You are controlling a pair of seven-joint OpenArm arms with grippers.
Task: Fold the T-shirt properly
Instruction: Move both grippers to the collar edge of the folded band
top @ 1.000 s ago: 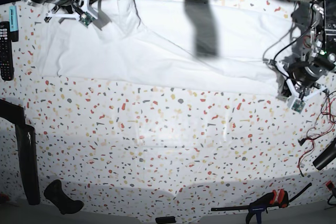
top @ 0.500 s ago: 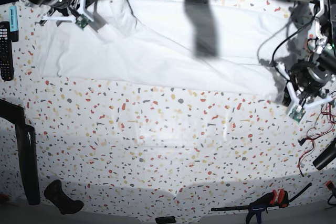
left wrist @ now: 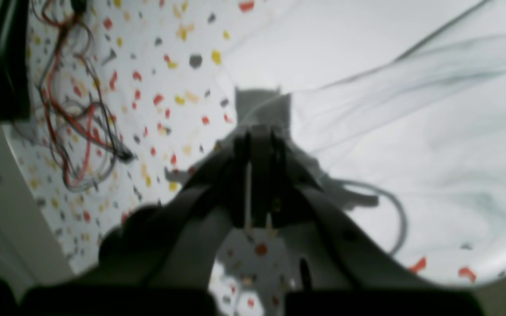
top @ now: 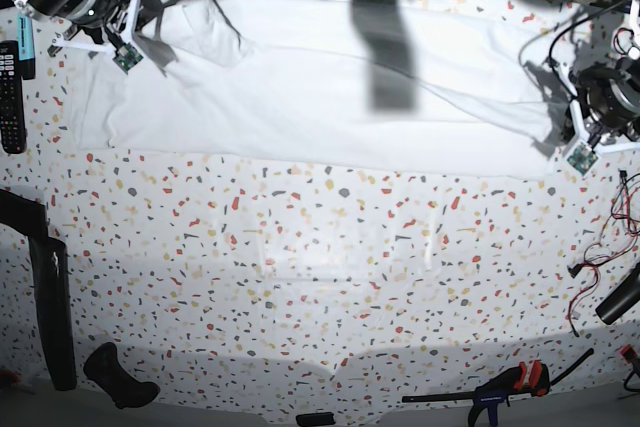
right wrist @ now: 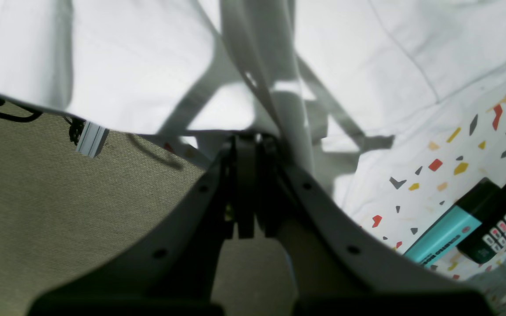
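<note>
The white T-shirt lies spread wide along the far side of the speckled table. In the base view my right gripper is at the shirt's far left end, and my left gripper is at its near right corner. In the right wrist view the right gripper is shut on a fold of the T-shirt, which rises taut from its tips. Seen from the left wrist, the left gripper is shut on the edge of the T-shirt, with tension creases running to it.
A black remote and a teal marker lie at the table's left edge, close to the right gripper. Loose red and black wires lie at the right edge. A clamp and black items sit along the front.
Both grippers have moved outward: the one on the base view's left went further left and back, the one on its right went right and back. The shirt is drawn wider and flatter.
</note>
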